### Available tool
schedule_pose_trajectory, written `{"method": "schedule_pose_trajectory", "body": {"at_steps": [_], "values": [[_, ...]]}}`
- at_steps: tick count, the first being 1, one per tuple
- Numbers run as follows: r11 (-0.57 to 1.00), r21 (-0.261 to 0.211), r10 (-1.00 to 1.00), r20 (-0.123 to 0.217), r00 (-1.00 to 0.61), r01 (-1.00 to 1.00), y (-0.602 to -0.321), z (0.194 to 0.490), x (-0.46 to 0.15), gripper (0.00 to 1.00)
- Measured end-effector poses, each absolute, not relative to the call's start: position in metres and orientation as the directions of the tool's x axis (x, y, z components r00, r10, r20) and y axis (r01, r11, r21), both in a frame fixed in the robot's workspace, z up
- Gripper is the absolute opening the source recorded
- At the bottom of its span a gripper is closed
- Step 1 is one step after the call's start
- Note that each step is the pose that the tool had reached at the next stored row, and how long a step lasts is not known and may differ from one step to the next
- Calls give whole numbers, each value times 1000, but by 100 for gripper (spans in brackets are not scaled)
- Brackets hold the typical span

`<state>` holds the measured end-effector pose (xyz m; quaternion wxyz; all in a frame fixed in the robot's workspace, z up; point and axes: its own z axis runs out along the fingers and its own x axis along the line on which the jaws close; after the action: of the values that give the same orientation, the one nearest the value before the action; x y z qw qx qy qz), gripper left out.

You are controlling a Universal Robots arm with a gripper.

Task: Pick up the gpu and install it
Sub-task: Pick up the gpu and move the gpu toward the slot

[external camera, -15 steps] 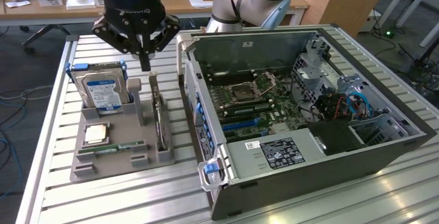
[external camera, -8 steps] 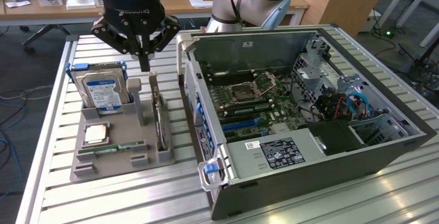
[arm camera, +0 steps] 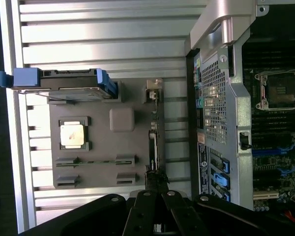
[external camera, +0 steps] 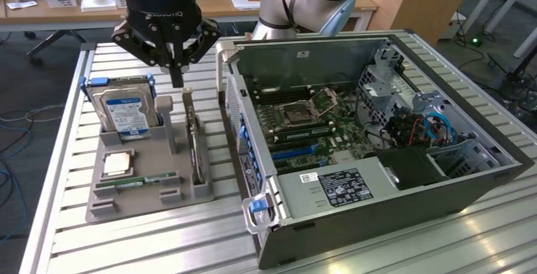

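One thin dark gpu [external camera: 195,145] on edge

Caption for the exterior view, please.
Gripper, jaws shut, hangs just above the gpu standing on edge in the gray holder beside the open computer case.

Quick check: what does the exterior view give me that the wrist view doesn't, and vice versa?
Exterior view: the power supply in the case, the label face of the hard drive. Wrist view: a clearer look at the case's perforated rear panel. Both: the shut gripper over the gpu standing on edge in the grey holder, and the motherboard's CPU socket.
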<state>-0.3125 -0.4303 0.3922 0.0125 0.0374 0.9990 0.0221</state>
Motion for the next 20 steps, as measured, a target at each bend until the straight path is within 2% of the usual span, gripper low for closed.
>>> {"method": "schedule_pose_trajectory", "body": {"at_steps": [2, 3, 4, 5, 8, 10, 11, 12, 20], "values": [[996, 45, 75, -23, -997, 74, -430, 392, -313, 11], [996, 45, 75, -23, -997, 74, -430, 392, -313, 17], [996, 45, 75, -23, -997, 74, -430, 392, -313, 17], [996, 45, 75, -23, -997, 74, -430, 392, -313, 24], [996, 45, 75, -23, -997, 74, -430, 392, -312, 29], [996, 45, 75, -23, -997, 74, -430, 392, -313, 41], [996, 45, 75, -23, -997, 74, -430, 392, -312, 41], [996, 45, 75, -23, -997, 74, -430, 392, -312, 47], [996, 45, 75, -23, -997, 74, -430, 387, -312, 47]]}}
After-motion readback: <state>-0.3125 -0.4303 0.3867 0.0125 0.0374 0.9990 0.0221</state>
